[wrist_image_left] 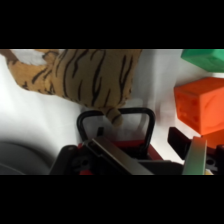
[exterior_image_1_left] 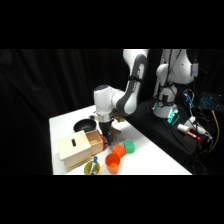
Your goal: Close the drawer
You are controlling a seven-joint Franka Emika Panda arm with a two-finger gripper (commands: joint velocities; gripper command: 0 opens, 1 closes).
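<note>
The drawer (exterior_image_1_left: 94, 139) is seen pulled out of the pale wooden box (exterior_image_1_left: 72, 149), and the tool (exterior_image_1_left: 106, 136) is held right at its red-trimmed front, on the side away from the box. In the wrist view the dark wire handle (wrist_image_left: 116, 116) stands as a loop directly ahead of the tool, with the red trim just beneath it. The tool is apart (its two fingers are spread wide in the wrist view).

The drawer's sliding axis runs from the tool into the box, so the closing move is judged to be a straight push along that line, away from the tool's present side; only the single arm is available.

Beyond the handle a tiger-striped soft toy (wrist_image_left: 92, 75) lies on the white table (exterior_image_1_left: 150, 155). To one side of the tool an orange block (wrist_image_left: 200, 104) and a green block (wrist_image_left: 206, 57) are set close by. An orange cup (exterior_image_1_left: 113, 162) stands near the drawer's front corner. Room around the tool is tight, though the push path itself appears unobstructed.
</note>
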